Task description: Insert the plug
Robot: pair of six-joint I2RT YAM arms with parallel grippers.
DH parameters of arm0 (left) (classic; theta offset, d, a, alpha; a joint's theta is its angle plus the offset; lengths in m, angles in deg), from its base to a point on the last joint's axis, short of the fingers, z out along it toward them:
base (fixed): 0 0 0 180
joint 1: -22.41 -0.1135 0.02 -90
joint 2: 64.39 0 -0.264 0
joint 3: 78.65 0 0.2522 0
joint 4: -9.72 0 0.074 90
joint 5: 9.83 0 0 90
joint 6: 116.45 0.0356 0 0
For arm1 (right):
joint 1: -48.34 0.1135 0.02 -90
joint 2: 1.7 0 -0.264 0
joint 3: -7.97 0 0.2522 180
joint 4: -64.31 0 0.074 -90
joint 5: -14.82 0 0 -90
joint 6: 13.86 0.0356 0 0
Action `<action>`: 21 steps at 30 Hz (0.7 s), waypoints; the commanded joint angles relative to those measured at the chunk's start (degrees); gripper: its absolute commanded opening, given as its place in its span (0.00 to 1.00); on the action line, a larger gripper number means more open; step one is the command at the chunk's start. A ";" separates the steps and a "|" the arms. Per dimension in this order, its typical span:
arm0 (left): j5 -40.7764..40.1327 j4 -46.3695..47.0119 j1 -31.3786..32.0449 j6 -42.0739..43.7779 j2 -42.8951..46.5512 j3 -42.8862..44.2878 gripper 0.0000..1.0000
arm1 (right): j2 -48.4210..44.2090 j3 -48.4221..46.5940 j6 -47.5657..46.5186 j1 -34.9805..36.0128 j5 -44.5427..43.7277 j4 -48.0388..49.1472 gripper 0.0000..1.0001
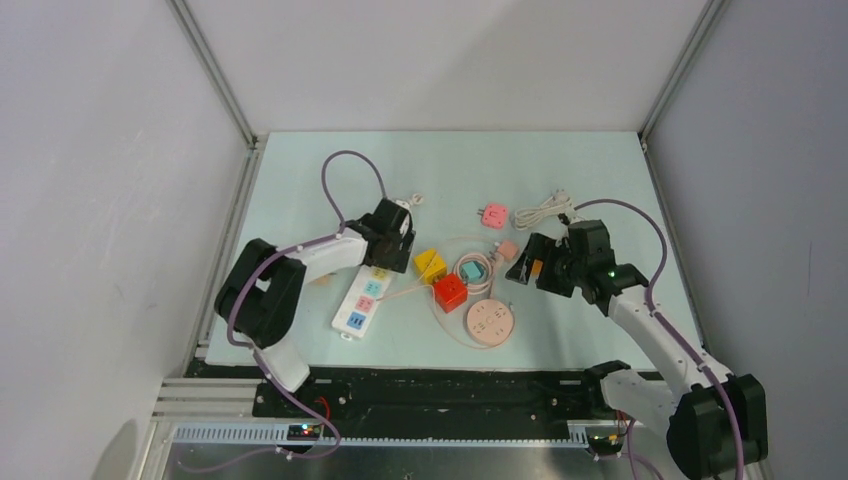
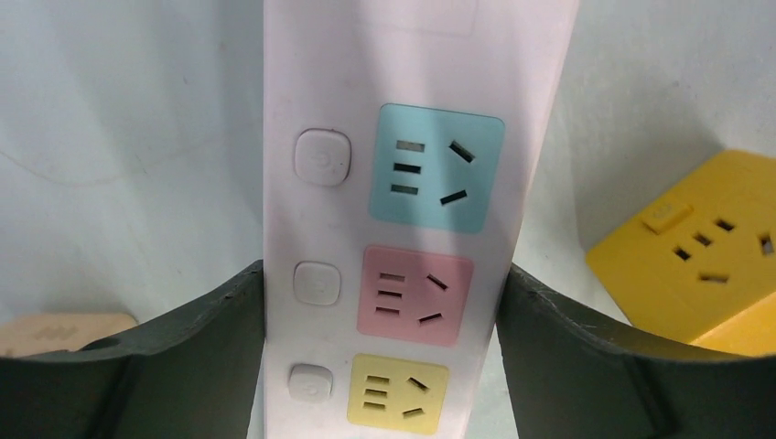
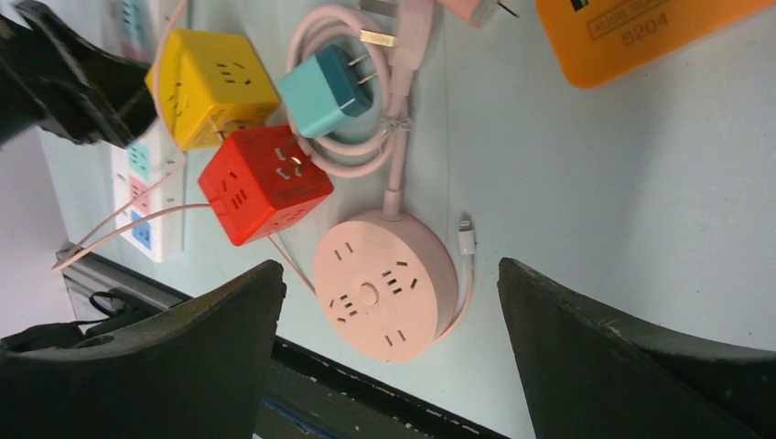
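A white power strip (image 1: 360, 300) with blue, pink and yellow sockets (image 2: 416, 293) lies at the left. My left gripper (image 1: 392, 238) (image 2: 380, 274) straddles its far end, and its fingers (image 2: 183, 357) press on both long sides. A teal two-prong plug (image 1: 472, 270) (image 3: 325, 87) lies inside a coil of pink cable. My right gripper (image 1: 528, 264) (image 3: 389, 274) is open and empty, hovering right of the plug and above the table. The pink round socket (image 3: 384, 283) shows between its fingers.
A yellow cube socket (image 1: 430, 265) (image 2: 695, 256) and a red cube socket (image 1: 450, 292) (image 3: 265, 183) sit between strip and plug. The pink round socket also shows in the top view (image 1: 490, 322). An orange block (image 3: 641, 27), a pink adapter (image 1: 494, 214) and a coiled white cable (image 1: 545, 210) lie further back.
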 commanded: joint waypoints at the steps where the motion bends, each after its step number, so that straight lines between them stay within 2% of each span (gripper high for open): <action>1: 4.62 2.64 -3.54 7.25 -0.45 5.65 0.56 | 2.79 0.64 0.98 0.83 -3.34 1.75 0.91; 5: 9.66 2.60 -6.40 9.67 -4.24 10.54 0.55 | 7.56 0.61 0.47 1.88 -2.07 4.94 0.91; 10: 10.72 2.52 -7.93 11.09 -8.65 15.27 0.60 | 10.57 0.56 -0.89 5.22 -7.44 6.44 0.93; 16: 12.82 2.60 -8.64 10.58 -8.77 13.80 0.67 | 12.28 0.56 -0.84 8.15 -10.46 6.57 0.93; 18: 12.18 2.61 -8.70 9.96 -8.58 13.29 0.75 | 12.26 0.60 -0.49 8.56 -10.59 6.80 0.93; 19: 11.84 2.52 -8.71 9.35 -8.53 13.31 0.84 | 12.17 0.52 -0.31 8.77 -10.61 6.89 0.93; 21: 11.12 2.54 -9.04 8.13 -8.16 13.92 0.94 | 11.83 0.10 0.27 8.81 -10.39 6.65 0.94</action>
